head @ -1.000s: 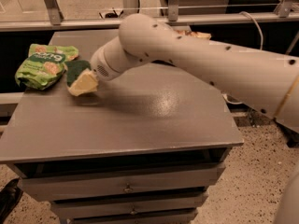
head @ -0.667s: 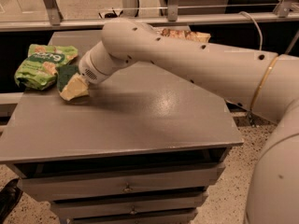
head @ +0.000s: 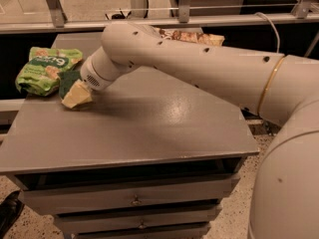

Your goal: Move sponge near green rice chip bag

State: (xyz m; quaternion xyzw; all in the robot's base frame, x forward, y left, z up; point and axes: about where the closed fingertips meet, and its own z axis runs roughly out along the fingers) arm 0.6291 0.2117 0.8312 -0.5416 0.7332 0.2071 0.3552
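The sponge (head: 76,94), pale yellow foam with a dark green top, is tilted at the left of the grey table top (head: 164,128). My gripper (head: 83,87) is at the tip of the white arm, mostly hidden behind the wrist, and is opening at the sponge. The sponge sits on the table. The green rice chip bag (head: 46,68) lies flat at the table's back left corner, right beside the sponge and just left of it.
A brown and cream snack bag (head: 192,36) lies at the table's back edge, partly behind my arm (head: 199,68). The arm reaches across the table from the right. Drawers (head: 134,200) are below the table's front edge. A rail runs behind the table.
My gripper has moved left with the sponge, closing the gap to the green bag. The green bag has not moved.
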